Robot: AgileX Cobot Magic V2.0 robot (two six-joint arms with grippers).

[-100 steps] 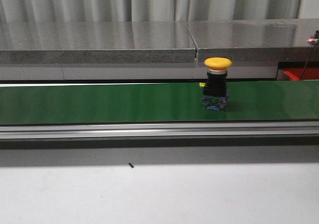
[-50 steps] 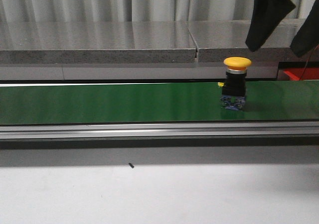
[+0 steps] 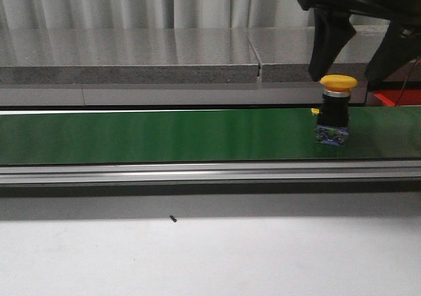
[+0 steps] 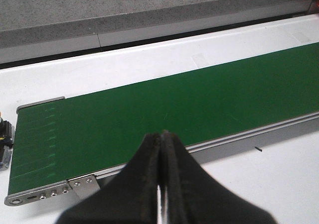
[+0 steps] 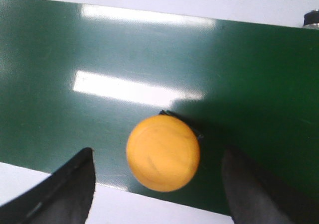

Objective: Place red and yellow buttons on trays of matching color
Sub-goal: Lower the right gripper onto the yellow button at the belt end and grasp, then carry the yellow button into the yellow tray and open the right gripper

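Right gripper (image 3: 352,62) poised above the yellow button (image 3: 337,109), fingers spread wide, one on either side of the cap and touching nothing. The button stands upright on the green belt (image 3: 164,135), directly beneath that gripper. Left gripper (image 4: 160,184) pressed together, empty. Red tray visible behind the belt, but no red button; sorting apparently not begun.

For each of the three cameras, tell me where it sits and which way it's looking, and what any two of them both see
Front view: faces forward across the green belt, level with the upright yellow button; the right gripper, open, hangs over it.
Left wrist view: on the left arm, looking obliquely along the belt's bare end; the left gripper is shut, empty.
Right wrist view: on the right arm, looking straight down on the button's cap, one finger on each side.
Shared: front and right wrist both show button and belt.
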